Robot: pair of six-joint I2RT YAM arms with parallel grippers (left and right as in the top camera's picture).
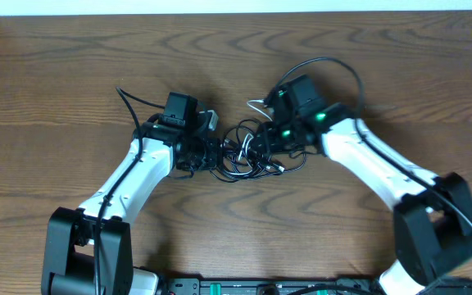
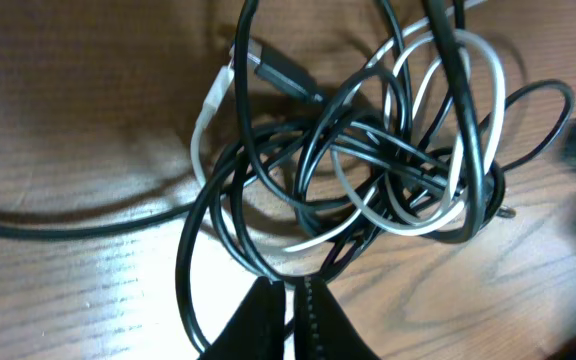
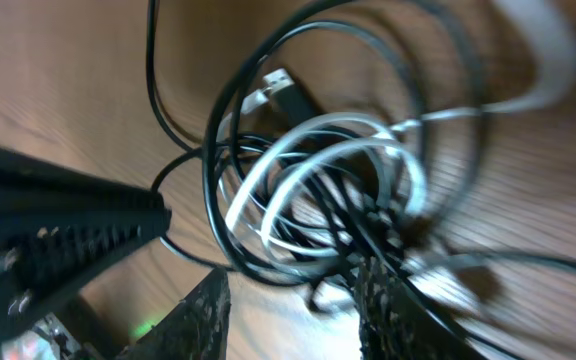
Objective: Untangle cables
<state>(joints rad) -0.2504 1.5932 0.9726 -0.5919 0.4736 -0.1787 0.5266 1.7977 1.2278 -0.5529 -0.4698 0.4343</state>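
The cables (image 1: 248,156) lie in one knot of black loops and a white cord on the wooden table between my two grippers. In the left wrist view the cables (image 2: 368,150) fill the middle, the white cord (image 2: 201,135) winds through them, and a plug end (image 2: 273,68) points up-left. My left gripper (image 2: 290,290) is shut on a black strand at the knot's near edge; overhead the left gripper (image 1: 209,152) is at the knot's left side. My right gripper (image 3: 293,290) stands open over the knot's right side, with strands (image 3: 318,170) brushing its right finger (image 3: 388,300).
A thick black arm wire (image 2: 68,222) runs across the wood left of the knot. Another arm wire (image 1: 342,70) arches behind the right arm. The left gripper's finger (image 3: 68,240) juts in close at the left of the right wrist view. The table's far edge (image 1: 220,10) runs along the top.
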